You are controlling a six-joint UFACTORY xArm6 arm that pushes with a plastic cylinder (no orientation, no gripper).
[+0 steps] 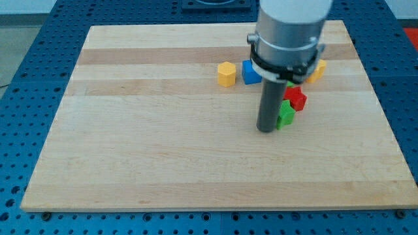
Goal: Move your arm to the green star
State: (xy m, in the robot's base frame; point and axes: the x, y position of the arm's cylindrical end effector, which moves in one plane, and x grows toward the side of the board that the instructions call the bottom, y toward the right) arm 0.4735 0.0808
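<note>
A small green block (pixel 285 114) lies right of the board's middle, partly hidden by my rod; its shape is hard to make out. My tip (pixel 266 130) rests on the board just left of the green block, touching or nearly touching it. A red block (pixel 297 98) sits right behind the green one, toward the view's top right.
A yellow hexagonal block (pixel 226 74) and a blue block (pixel 250 72) stand left of the rod near the view's top. Another yellow block (pixel 317 69) peeks out on the right behind the arm. The wooden board (pixel 150 143) lies on a blue perforated table.
</note>
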